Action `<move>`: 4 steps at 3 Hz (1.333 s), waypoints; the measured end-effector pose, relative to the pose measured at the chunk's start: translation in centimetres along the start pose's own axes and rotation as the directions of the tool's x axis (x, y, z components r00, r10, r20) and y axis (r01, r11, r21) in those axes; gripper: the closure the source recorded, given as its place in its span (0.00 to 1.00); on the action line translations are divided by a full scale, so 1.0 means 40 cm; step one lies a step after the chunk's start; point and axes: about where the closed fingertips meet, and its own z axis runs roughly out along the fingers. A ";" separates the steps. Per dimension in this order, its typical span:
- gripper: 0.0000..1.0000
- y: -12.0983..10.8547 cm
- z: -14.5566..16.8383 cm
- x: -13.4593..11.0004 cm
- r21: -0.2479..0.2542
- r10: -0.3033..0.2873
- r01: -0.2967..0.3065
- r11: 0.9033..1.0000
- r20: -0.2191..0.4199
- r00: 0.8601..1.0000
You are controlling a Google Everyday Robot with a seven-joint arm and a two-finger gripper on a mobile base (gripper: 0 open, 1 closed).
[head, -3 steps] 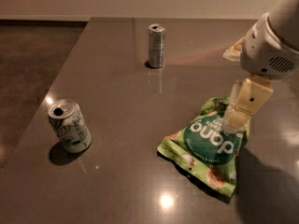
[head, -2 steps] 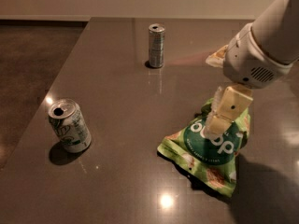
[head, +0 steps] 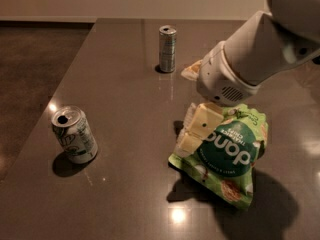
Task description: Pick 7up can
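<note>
One 7up can (head: 74, 135) stands left on your desk (head: 125, 59) — your gripper (head: 192, 131), open and empty, hangs over the chip bag (head: 227, 156).

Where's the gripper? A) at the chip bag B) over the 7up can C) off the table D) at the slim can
A: the gripper hangs at the chip bag's edge, on the side facing the 7up can but well apart from it.

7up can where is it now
Camera view, left: the 7up can stands near the table's left edge, apart from the chip bag where the gripper is.
</note>
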 end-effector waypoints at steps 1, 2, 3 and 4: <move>0.00 0.021 0.063 -0.081 -0.017 -0.013 0.014 1.000 0.064 0.998; 0.00 0.022 0.063 -0.082 -0.017 -0.013 0.014 1.000 0.064 0.998; 0.00 0.038 0.073 -0.103 -0.038 0.000 0.004 0.999 0.121 0.993; 0.00 0.066 0.118 -0.152 -0.074 0.018 -0.002 0.997 0.216 0.976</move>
